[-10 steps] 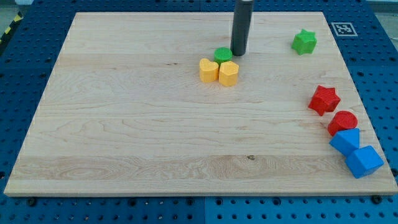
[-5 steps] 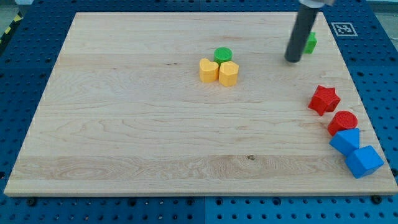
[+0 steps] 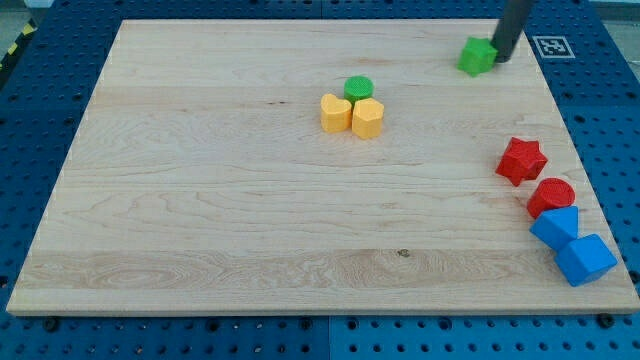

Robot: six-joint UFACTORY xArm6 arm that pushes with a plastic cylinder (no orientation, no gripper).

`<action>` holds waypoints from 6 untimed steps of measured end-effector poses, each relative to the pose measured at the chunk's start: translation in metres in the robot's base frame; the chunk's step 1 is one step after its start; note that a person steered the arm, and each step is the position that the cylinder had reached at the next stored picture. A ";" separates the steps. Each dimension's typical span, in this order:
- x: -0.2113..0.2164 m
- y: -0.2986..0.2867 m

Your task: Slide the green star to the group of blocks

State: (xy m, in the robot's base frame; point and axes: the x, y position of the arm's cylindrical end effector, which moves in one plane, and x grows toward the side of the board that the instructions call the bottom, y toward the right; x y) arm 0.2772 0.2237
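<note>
The green star (image 3: 477, 56) lies near the board's top right edge. My tip (image 3: 503, 60) stands right against the star's right side, touching it or nearly so. The group sits at the board's upper middle: a green round block (image 3: 359, 87) with a yellow block (image 3: 335, 112) and a yellow block (image 3: 368, 118) just below it, all close together. The star is well to the right of that group.
A red star (image 3: 521, 160), a red round block (image 3: 551, 195) and two blue blocks (image 3: 556, 228) (image 3: 585, 259) line the board's right edge. A marker tag (image 3: 552, 46) is at the top right corner. The board's top edge is close above the star.
My tip left the green round block, swept to the view's right and up, passed the green star and now stands at its right side. The star has shifted slightly left and up.
</note>
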 end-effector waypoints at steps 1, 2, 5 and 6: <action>0.001 -0.042; 0.001 -0.071; 0.014 -0.161; 0.014 -0.142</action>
